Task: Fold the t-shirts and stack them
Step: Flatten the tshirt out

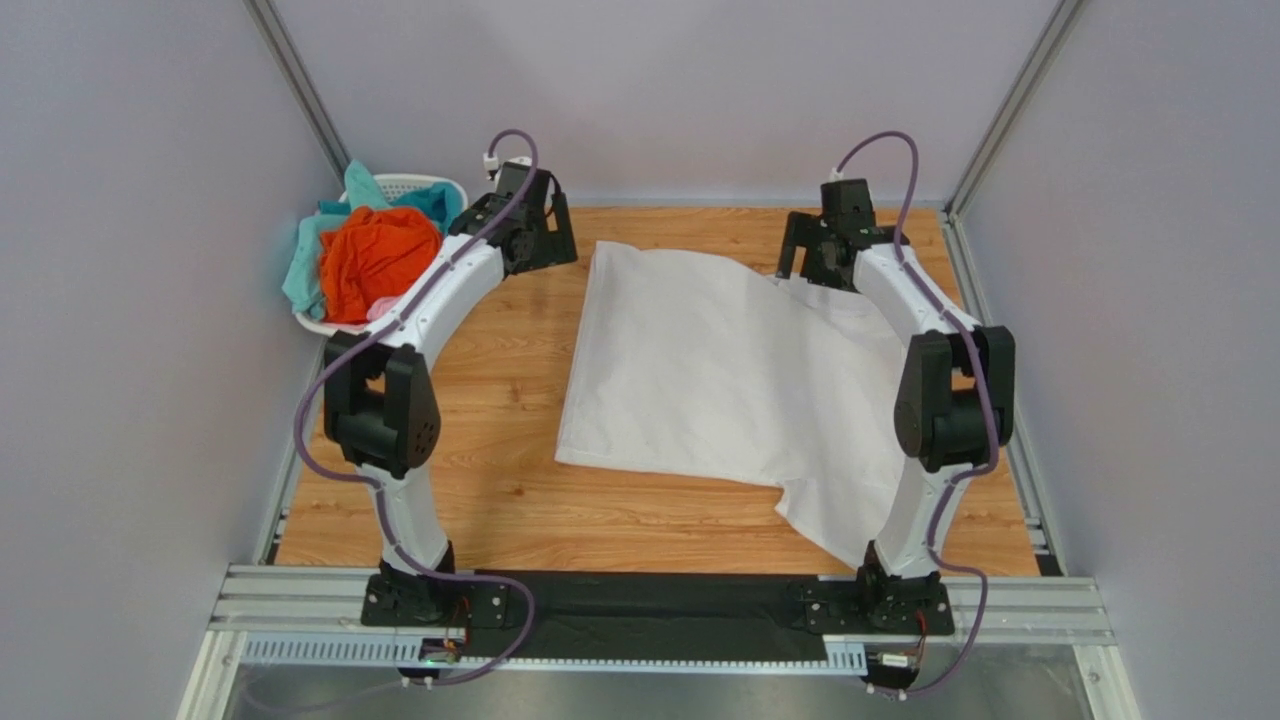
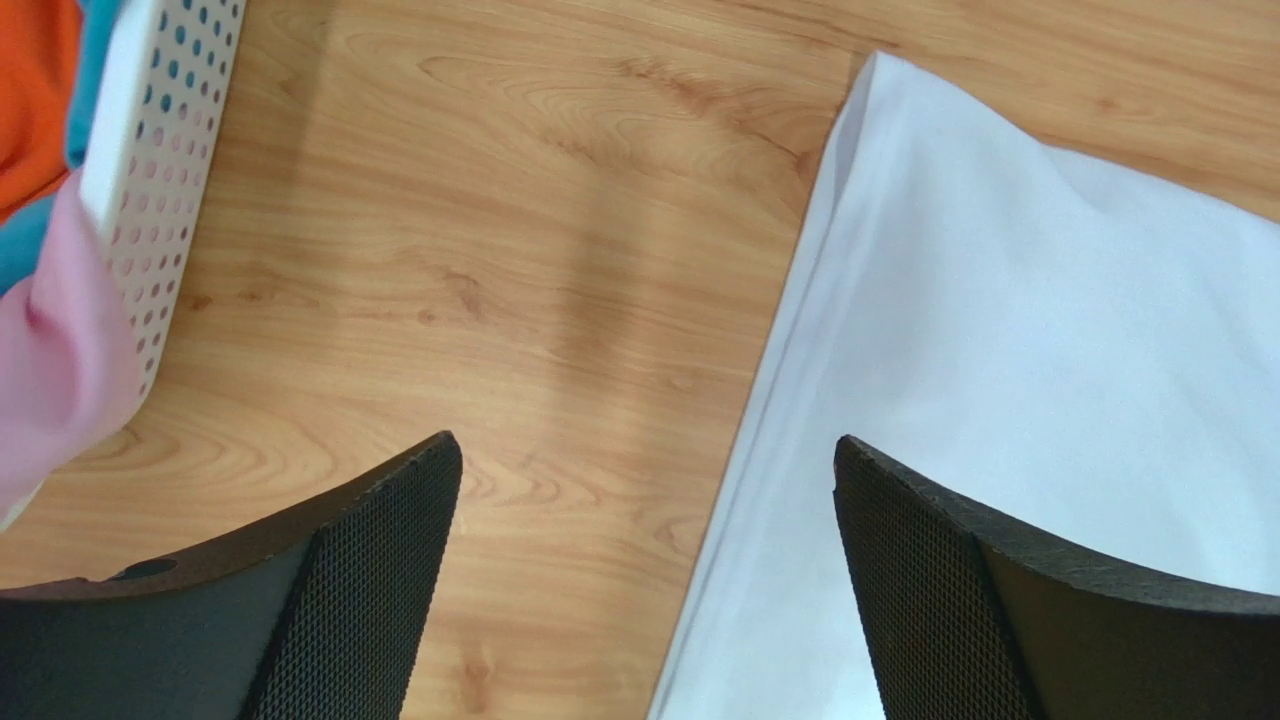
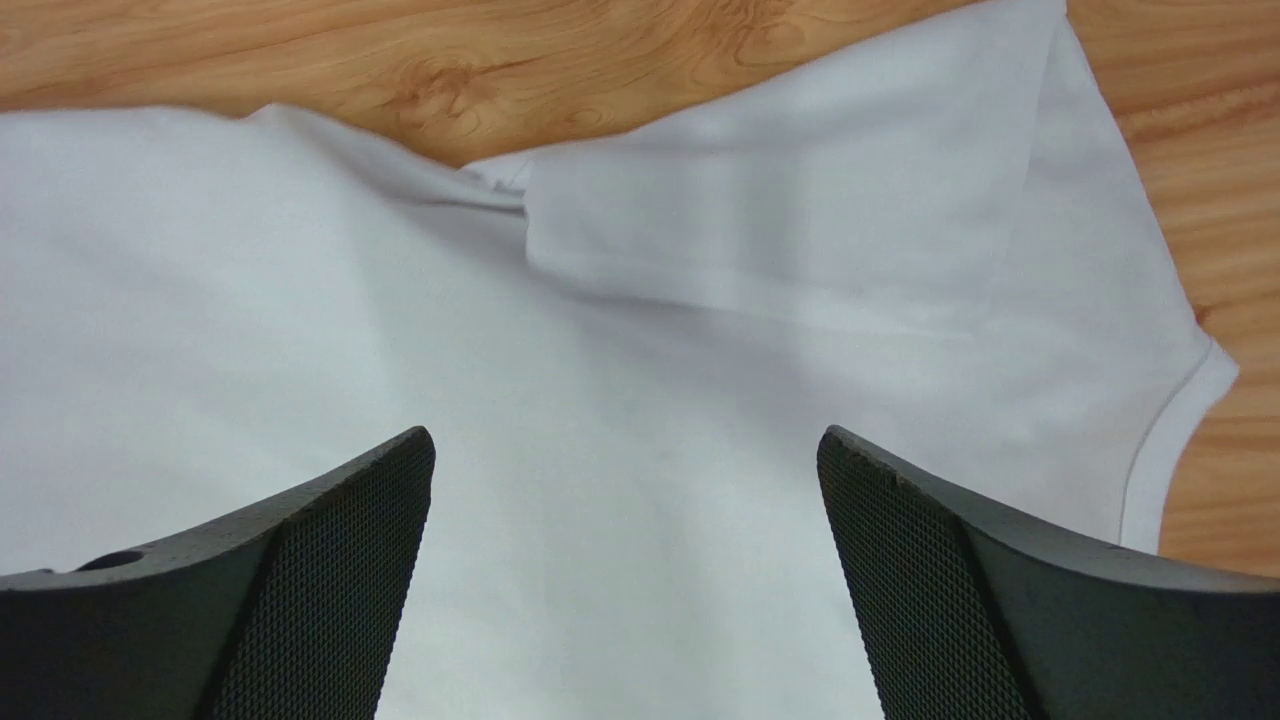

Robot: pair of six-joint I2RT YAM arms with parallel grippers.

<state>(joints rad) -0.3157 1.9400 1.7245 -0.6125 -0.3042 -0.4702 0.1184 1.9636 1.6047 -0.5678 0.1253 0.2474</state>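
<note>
Hovered with left jaws spread above the edge of the white t-shirt [image 1: 706, 375] on the desk [image 1: 496, 465], right jaws spread above its sleeve [image 3: 902, 225]; pinched nothing.

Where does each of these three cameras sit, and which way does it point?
Top external: above and behind the robot, looking down on the table; left arm and right arm show whole.
Left wrist: on the left arm, looking down past the open left gripper at wood, the white t-shirt and the basket.
Right wrist: on the right arm, looking down past the open right gripper at the shirt's sleeve.
Shared: all three see the white t-shirt; top and left wrist share the basket.
</note>
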